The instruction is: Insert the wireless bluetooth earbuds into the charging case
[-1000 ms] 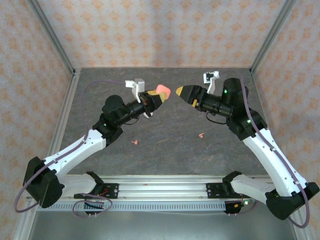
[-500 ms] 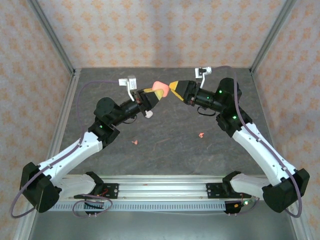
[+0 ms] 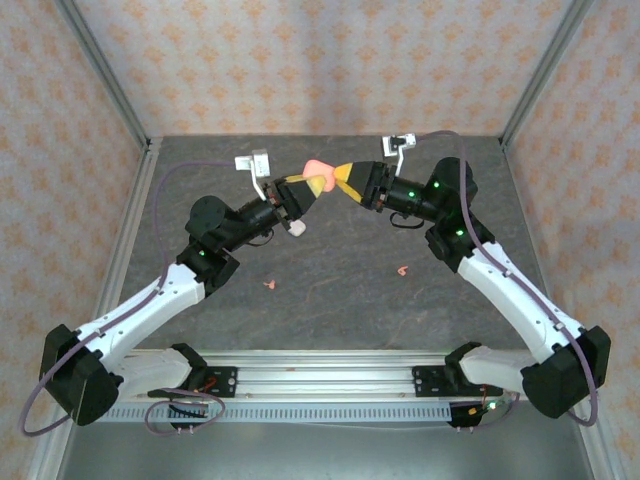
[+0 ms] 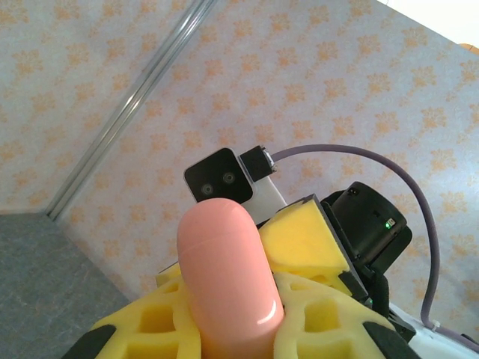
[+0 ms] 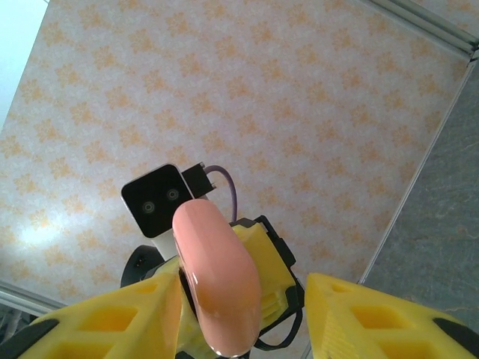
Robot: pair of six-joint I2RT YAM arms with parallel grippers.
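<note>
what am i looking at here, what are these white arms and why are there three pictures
Two robot arms are bolted to a grey table. One picture comes from a camera above; the other two from cameras on the wrists. The left gripper holds a pink charging case in the air. The right gripper, open, has its yellow fingers either side of it. Two tiny coral earbuds lie on the table.
</note>
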